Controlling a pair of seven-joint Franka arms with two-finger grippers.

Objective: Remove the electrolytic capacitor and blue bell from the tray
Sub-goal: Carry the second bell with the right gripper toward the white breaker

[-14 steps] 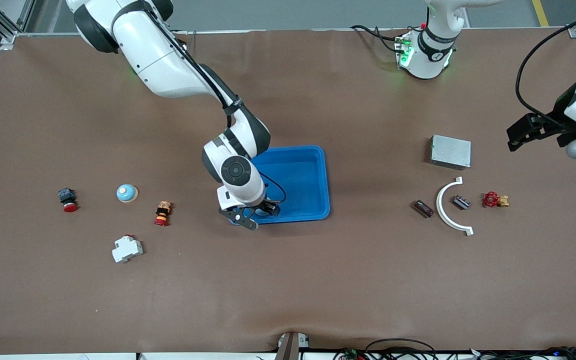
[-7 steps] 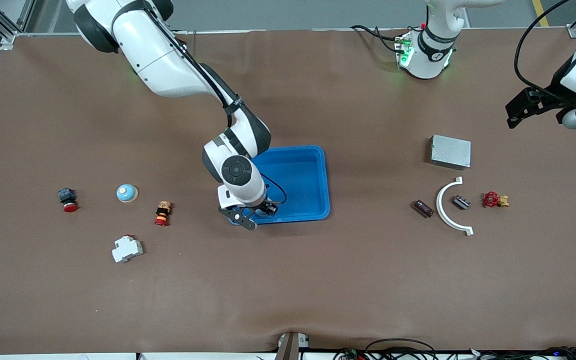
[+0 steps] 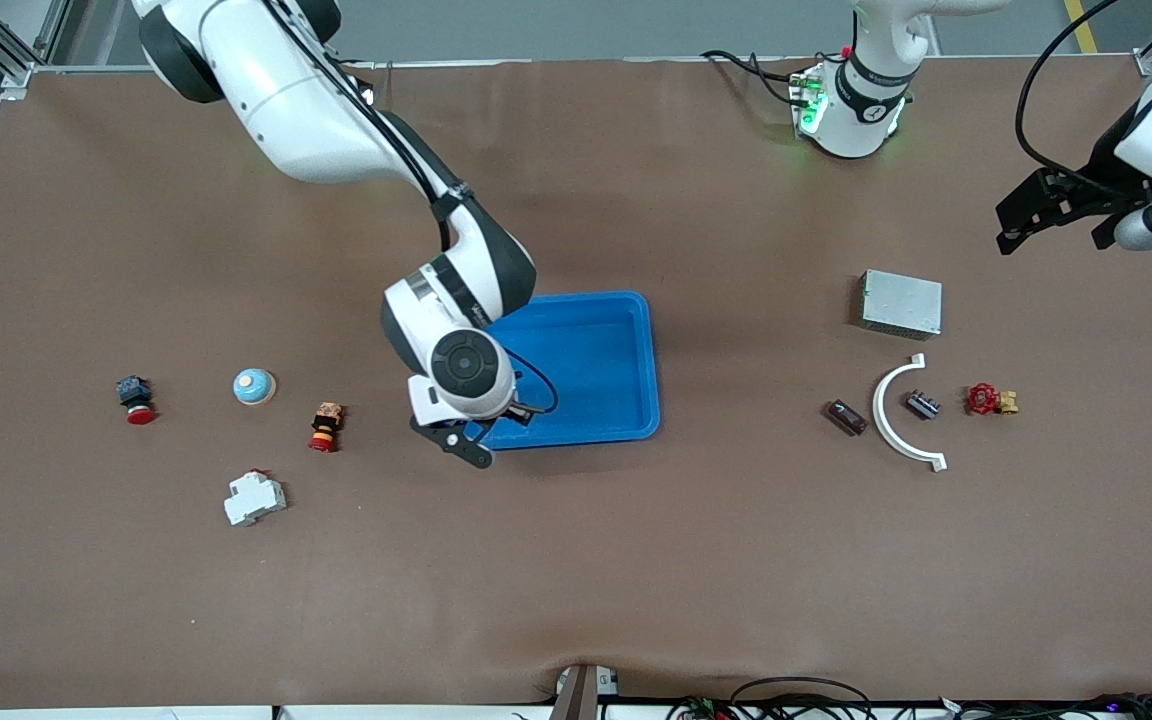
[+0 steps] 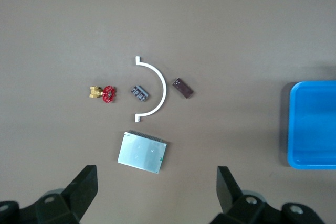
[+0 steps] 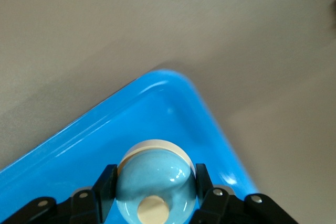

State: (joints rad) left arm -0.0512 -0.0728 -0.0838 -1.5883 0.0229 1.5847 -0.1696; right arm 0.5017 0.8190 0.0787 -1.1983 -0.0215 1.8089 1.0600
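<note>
Brown table under us, our right gripper clamped on a glossy pale-blue domed bell with cream button, over the blue tray corner, left gripper spread wide, idle above the metal box.

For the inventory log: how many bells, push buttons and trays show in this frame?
Bells: 2, table bell, held bell in right gripper
Buttons: 2, red button, orange button
Trays: 1, blue tray
Total: 5
</note>
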